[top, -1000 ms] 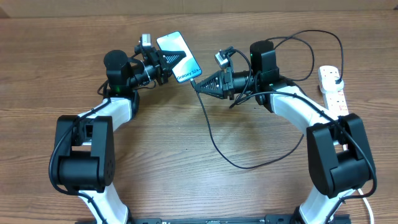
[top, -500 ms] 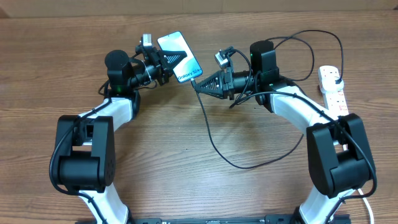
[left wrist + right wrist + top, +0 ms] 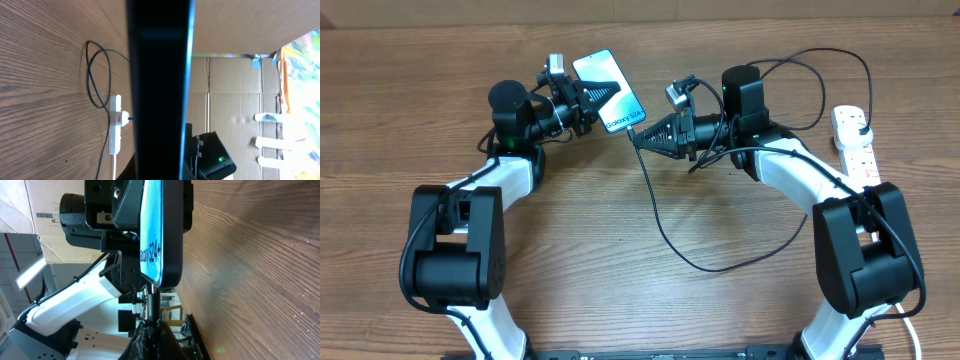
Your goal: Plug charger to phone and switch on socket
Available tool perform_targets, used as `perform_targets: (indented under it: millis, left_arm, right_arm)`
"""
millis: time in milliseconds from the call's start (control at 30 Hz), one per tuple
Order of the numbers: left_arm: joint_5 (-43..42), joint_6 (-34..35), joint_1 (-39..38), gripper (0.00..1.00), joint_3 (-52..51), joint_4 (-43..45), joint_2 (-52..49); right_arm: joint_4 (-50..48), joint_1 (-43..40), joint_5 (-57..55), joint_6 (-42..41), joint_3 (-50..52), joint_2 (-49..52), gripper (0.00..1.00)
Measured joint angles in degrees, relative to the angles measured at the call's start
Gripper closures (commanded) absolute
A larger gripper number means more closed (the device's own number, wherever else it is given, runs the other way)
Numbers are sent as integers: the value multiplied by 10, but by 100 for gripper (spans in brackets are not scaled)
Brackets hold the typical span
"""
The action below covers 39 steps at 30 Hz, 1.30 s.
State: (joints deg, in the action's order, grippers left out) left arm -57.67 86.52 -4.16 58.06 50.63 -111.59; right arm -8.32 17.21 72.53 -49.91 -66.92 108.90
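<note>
My left gripper [image 3: 588,104] is shut on the phone [image 3: 609,91], holding it above the table with its blue screen up and the "Galaxy" end toward the right arm. In the left wrist view the phone [image 3: 159,85] fills the middle as a dark slab. My right gripper [image 3: 642,136] is shut on the charger's connector tip [image 3: 152,297], which sits right at the phone's bottom edge [image 3: 159,240]. The black charger cable [image 3: 665,235] loops over the table toward the white socket [image 3: 856,146] at the right edge, also seen in the left wrist view [image 3: 115,125].
The wooden table [image 3: 620,280] carries the cable loop in front of the right arm. More black cable [image 3: 825,75] curls at the back right near the socket. Cardboard boxes [image 3: 235,80] stand behind the table.
</note>
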Motion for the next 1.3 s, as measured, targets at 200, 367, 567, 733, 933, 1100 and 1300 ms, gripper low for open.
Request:
perform_targets:
  millis: [200,367,567,733,933,1100,1300]
  left_arm:
    - [-2,-8,0,96,0,0,0]
    - [-2,-10,0,96,0,0,0]
    - [-1,-10,1,96,0,0,0]
    - [-7,-10,2,96,0,0,0]
    - [-16,-10,4,96,0,0,0]
    - [-23,-10,4,96,0,1,0]
    - [-27,-10,0,96,0,0,0]
  right_arm:
    - [0,0,-6,-6,0,0,96]
    - [1,0,-12,-9,0,0,96]
    - [2,1,-23,-10,0,0,96]
    - [-14,1,-33,-13,1,0,96]
    - [-37,1,-40,-28,3,0,96]
    - [-42,1,-50,-37,3,0,96]
    - [-44,0,-57,-39,3,-1,96]
